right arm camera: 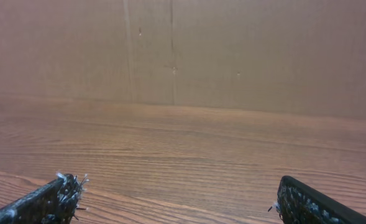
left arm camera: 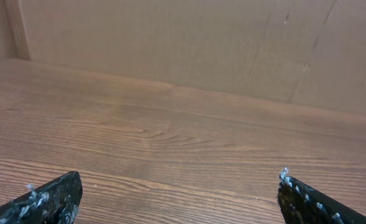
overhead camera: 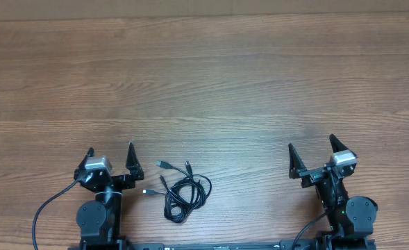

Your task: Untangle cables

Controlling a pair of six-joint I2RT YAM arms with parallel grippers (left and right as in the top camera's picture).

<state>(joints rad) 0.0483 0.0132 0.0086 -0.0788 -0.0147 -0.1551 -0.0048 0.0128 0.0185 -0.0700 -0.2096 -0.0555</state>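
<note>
The cables [overhead camera: 182, 191] lie in a tangled black bundle on the wooden table near its front edge, with small silvery plug ends sticking out to the upper left. My left gripper [overhead camera: 111, 154] is open and empty, just left of the bundle. My right gripper [overhead camera: 312, 151] is open and empty, well to the right of it. In the left wrist view the open fingertips [left arm camera: 179, 186] frame bare table. In the right wrist view the open fingertips [right arm camera: 179, 190] also frame bare table. The cables are out of both wrist views.
The wooden table [overhead camera: 204, 83] stretches far back from the grippers. A brown cardboard wall [left arm camera: 201, 43] stands along its far edge, also in the right wrist view [right arm camera: 232, 50]. Thick black arm cables [overhead camera: 48, 208] hang by the arm bases.
</note>
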